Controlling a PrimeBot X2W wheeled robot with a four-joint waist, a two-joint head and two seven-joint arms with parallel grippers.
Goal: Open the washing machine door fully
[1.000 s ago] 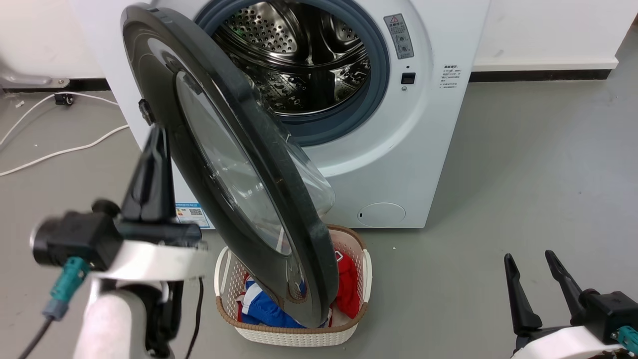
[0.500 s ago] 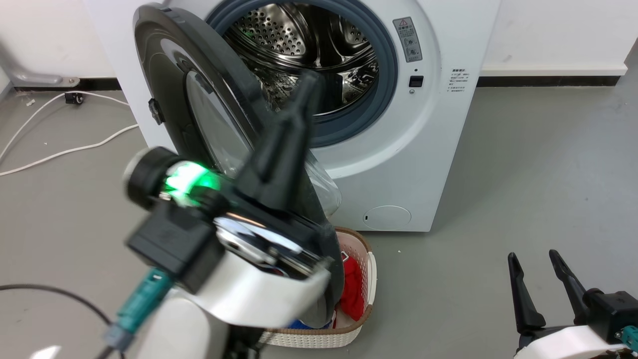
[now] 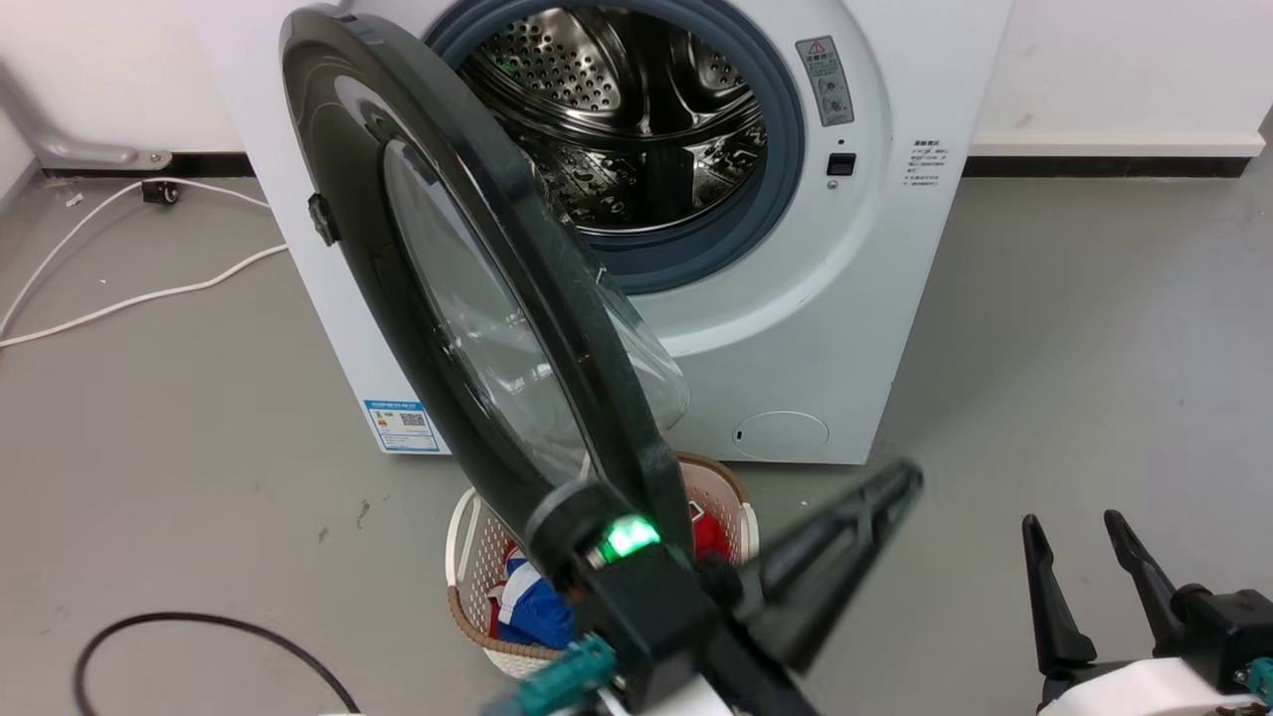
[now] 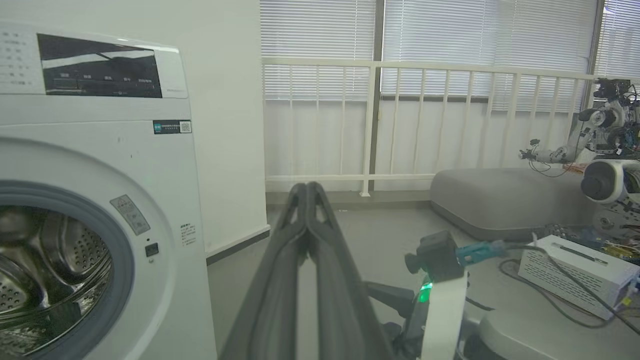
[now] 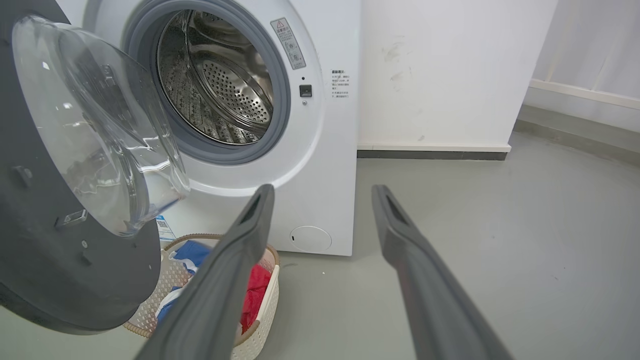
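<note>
Although the left end effector (image 4: 306, 192) is nearest me, fingers pressed together on nothing, it is blurred in the head view. I cannot tell whether the arm touches anything. The right end effector (image 3: 1072, 522) waits low to the right, fingers spread and empty. Past them the washing machine door (image 3: 477, 328) stands half swung over a laundry basket (image 3: 459, 527), hiding part of it. The door looks heavy, stiff and slick. I'd push on its thick black rim, not the bulging glass. Behind it gapes the steel drum (image 3: 636, 129).
</note>
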